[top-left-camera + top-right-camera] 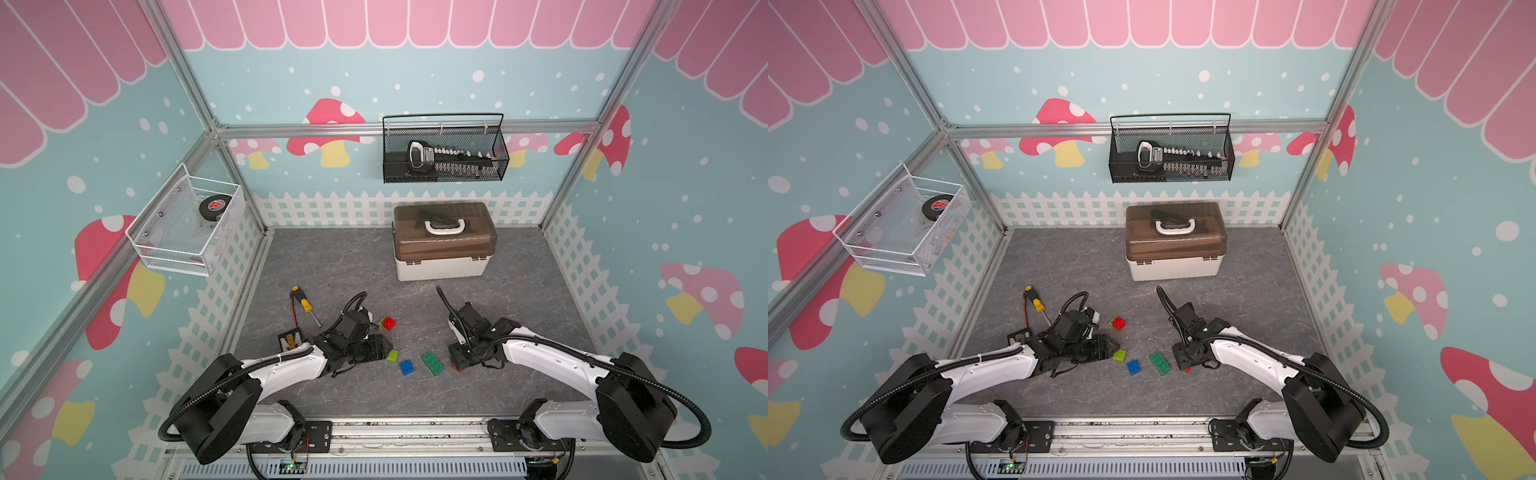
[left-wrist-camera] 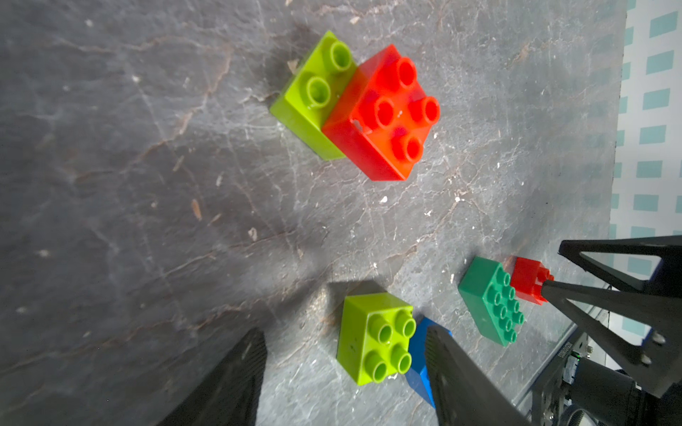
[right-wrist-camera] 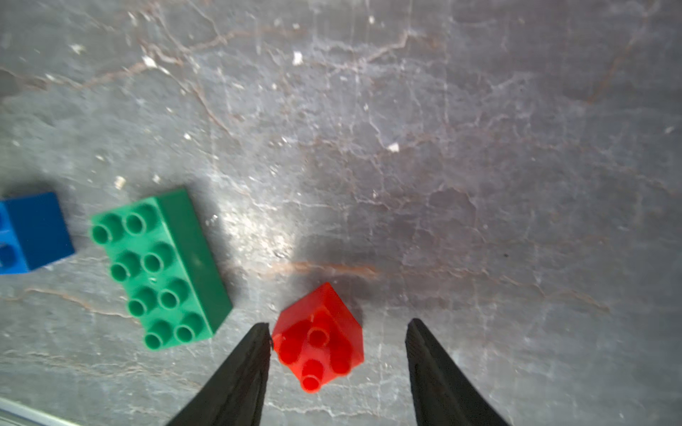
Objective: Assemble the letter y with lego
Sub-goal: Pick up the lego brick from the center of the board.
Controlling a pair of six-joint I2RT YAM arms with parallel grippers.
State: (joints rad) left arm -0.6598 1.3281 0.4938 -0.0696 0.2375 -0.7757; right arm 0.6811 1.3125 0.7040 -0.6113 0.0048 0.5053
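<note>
The lego lies loose on the grey floor, and no letter y is in view. A red brick (image 2: 380, 110) sits half over a lime brick (image 2: 313, 96). A second lime brick (image 2: 374, 343) lies between the fingers of my open left gripper (image 2: 345, 333), ungripped, with the blue brick (image 2: 419, 354) just to its right. The dark green brick (image 3: 162, 269) lies beside them. My right gripper (image 3: 338, 324) stands open around a small red brick (image 3: 319, 339), which is close against one finger and clear of the other. In a top view both grippers (image 1: 388, 343) (image 1: 456, 365) are low over the floor.
A yellow-handled screwdriver (image 1: 305, 305) and a small dark bit holder (image 1: 291, 340) lie behind my left arm. A brown-lidded toolbox (image 1: 444, 241) stands at the back. Wire baskets (image 1: 444, 149) (image 1: 183, 226) hang on the walls.
</note>
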